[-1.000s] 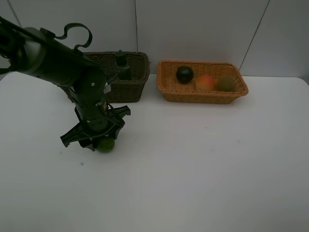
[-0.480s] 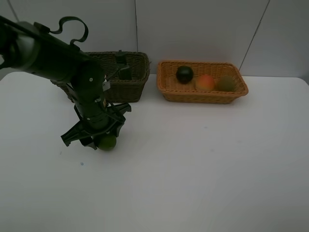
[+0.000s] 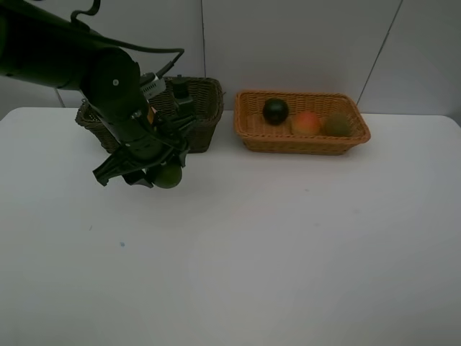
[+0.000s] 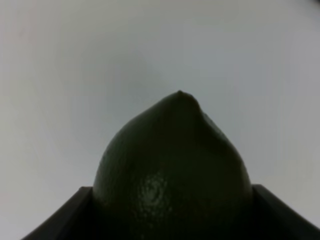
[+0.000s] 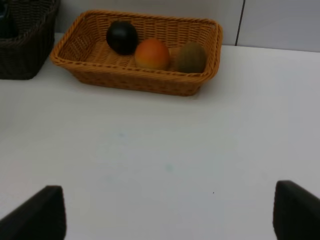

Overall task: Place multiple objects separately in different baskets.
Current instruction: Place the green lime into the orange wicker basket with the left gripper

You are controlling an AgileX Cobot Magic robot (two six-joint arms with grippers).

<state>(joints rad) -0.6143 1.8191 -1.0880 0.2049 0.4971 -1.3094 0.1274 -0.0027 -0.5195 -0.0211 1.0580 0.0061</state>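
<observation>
Your left gripper (image 3: 160,175) is clamped on the green fruit (image 3: 168,176), holding it up off the white table (image 3: 288,245), just in front of the dark basket (image 3: 194,119). In the left wrist view the green fruit (image 4: 172,175) fills the space between the two dark fingers (image 4: 60,217), its pointed tip facing away from the camera, bare table behind it.

You've got the dark basket at the back left, partly hidden by the left arm; a dark pump bottle (image 3: 180,92) stands inside it. What else sits in there, can't tell.

The orange basket (image 3: 248,133) sits to the right of the dark one, near but apart. Inside it, left to right in the high view: mangosteen (image 3: 275,110), peach (image 3: 306,123), kiwi (image 3: 336,124). Peach and kiwi are just beside each other; mangosteen a bit further back.

Your right gripper (image 5: 167,212) stands wide open with nothing between its fingers (image 5: 42,212), over bare table, looking toward the orange basket (image 5: 125,80). It isn't visible in the high view.
</observation>
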